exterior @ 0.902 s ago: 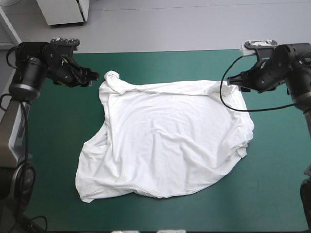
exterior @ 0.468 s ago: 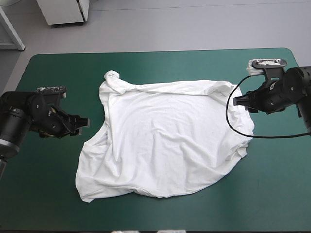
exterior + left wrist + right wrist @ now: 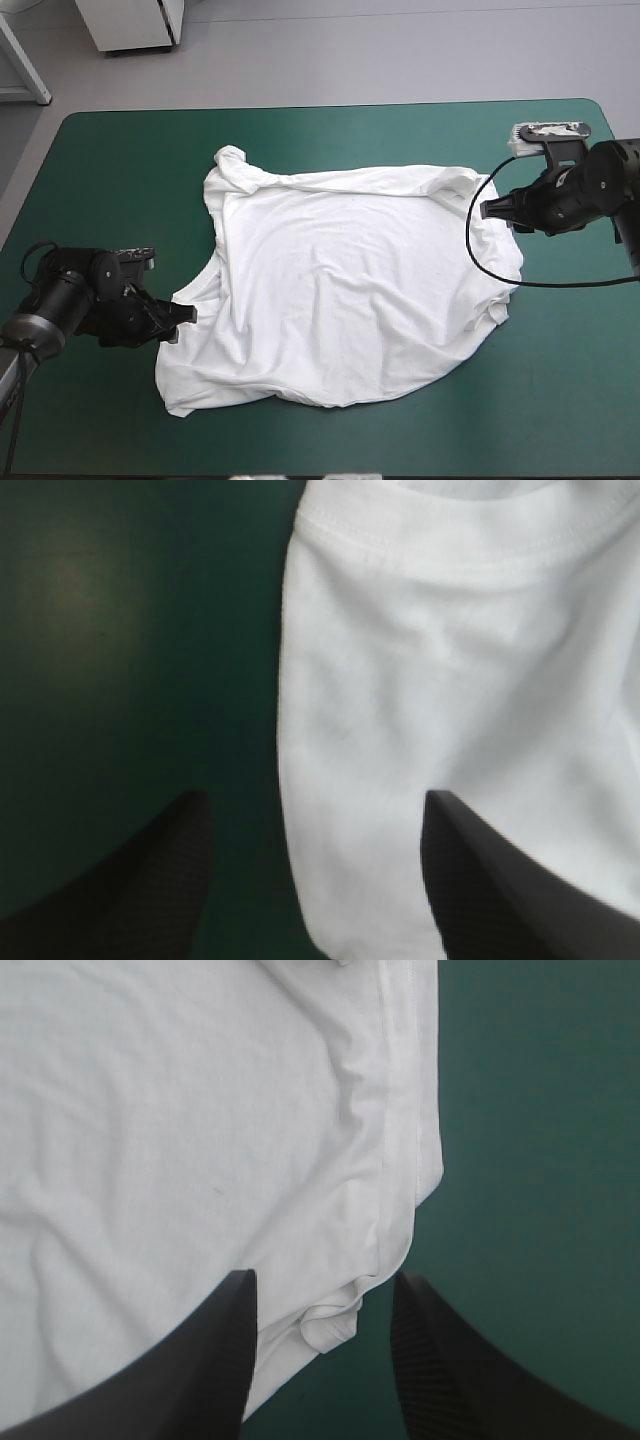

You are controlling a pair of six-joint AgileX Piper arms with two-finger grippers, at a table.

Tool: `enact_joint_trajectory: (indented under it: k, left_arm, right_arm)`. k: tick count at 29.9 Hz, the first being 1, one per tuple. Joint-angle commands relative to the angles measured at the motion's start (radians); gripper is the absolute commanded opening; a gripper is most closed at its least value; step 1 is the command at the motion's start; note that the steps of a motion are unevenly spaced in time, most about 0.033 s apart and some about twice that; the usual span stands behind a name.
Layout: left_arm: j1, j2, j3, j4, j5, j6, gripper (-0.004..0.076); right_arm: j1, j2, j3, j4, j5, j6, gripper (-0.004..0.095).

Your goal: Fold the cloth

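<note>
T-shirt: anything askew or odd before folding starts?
Yes. The T-shirt lies spread but crooked on the teal-green cover and wrinkled. Its far-left corner is bunched into a roll, and its right edge is rumpled near the right gripper. No damage shows.

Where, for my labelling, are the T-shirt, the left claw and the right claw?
T-shirt (image 3: 340, 300), high view, middle of the spread fabric.
left claw (image 3: 181, 321), high view, midway between its fingertips.
right claw (image 3: 491, 212), high view, midway between its fingertips.
</note>
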Motion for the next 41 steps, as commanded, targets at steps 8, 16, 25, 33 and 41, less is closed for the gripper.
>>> enact_joint_trajectory:
  k: [8, 16, 25, 33, 41]
  left_arm:
    - [-0.003, -0.002, 0.127, -0.026, -0.140, -0.026, 0.0409]
    - [-0.003, 0.084, 0.152, -0.041, -0.200, -0.016, 0.0322]
    - [-0.003, 0.107, 0.153, 0.079, -0.191, -0.054, -0.0009]
    - [-0.003, 0.106, 0.102, 0.234, -0.170, -0.153, -0.0009]
    - [0.143, 0.106, -0.030, 0.301, -0.174, -0.153, -0.0009]
  right_arm:
    - [-0.011, -0.031, -0.024, 0.004, -0.005, 0.000, 0.0391]
    - [-0.011, -0.031, -0.024, 0.004, -0.005, 0.000, 0.0391]
    - [-0.011, -0.036, -0.024, -0.009, -0.005, 0.004, 0.0391]
    - [-0.011, -0.036, -0.024, -0.031, -0.005, 0.004, 0.0391]
    - [-0.011, -0.036, -0.026, -0.041, -0.005, 0.004, 0.0391]
